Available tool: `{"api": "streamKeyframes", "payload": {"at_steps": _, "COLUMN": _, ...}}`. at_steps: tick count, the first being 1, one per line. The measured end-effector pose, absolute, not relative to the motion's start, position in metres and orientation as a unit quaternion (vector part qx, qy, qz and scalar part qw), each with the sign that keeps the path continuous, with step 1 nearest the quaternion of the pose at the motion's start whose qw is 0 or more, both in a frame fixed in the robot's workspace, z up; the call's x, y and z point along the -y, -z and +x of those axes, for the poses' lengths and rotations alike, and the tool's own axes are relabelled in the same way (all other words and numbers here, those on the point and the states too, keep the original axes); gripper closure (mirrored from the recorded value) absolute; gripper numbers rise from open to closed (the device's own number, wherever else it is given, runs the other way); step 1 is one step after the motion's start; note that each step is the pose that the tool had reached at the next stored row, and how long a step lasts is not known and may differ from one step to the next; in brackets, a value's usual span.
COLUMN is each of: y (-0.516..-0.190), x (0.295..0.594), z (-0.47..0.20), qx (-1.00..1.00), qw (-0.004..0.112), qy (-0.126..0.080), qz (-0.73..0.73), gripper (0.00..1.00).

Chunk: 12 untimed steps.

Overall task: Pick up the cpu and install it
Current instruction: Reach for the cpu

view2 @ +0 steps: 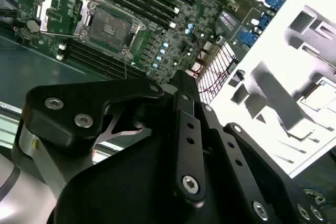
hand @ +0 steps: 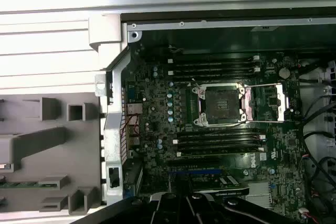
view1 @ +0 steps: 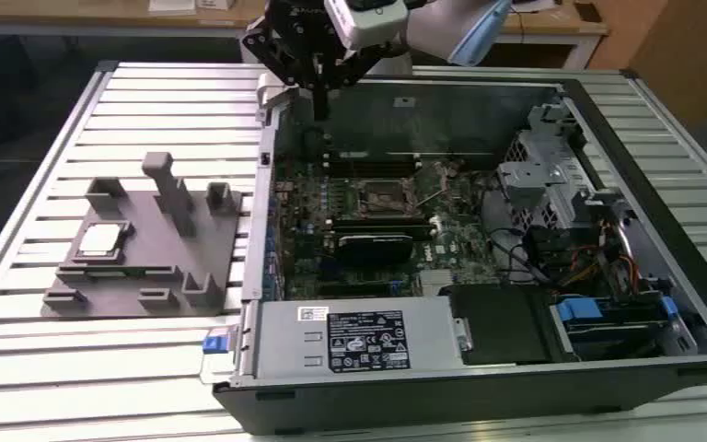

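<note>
gripper pressed together above computer case, cpu lying on grey holder

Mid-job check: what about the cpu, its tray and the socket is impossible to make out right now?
1. The cpu: too small in the exterior view for any corner mark; cut by the picture edge in the second wrist view.
2. The socket: contacts too small and dark in both wrist views.
3. The tray: its cpu slot lies past the picture edge in the first wrist view.

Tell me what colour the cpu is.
The cpu is silver-grey with a pale rim, seen best in the exterior view.
</note>
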State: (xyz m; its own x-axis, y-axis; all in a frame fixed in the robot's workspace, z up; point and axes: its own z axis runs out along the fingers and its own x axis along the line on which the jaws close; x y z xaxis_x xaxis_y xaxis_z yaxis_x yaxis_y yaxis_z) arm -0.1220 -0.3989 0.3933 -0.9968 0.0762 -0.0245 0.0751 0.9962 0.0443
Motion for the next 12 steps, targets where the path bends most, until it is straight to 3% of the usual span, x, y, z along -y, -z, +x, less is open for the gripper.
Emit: {"api": "streamKeyframes", "payload": {"at_steps": 12, "y": -0.3933, "x": 0.3989, "z": -0.1272, "qx": -0.999, "qw": 0.013, "qy": -0.022, "qz": 0.038, "gripper": 0.89}}
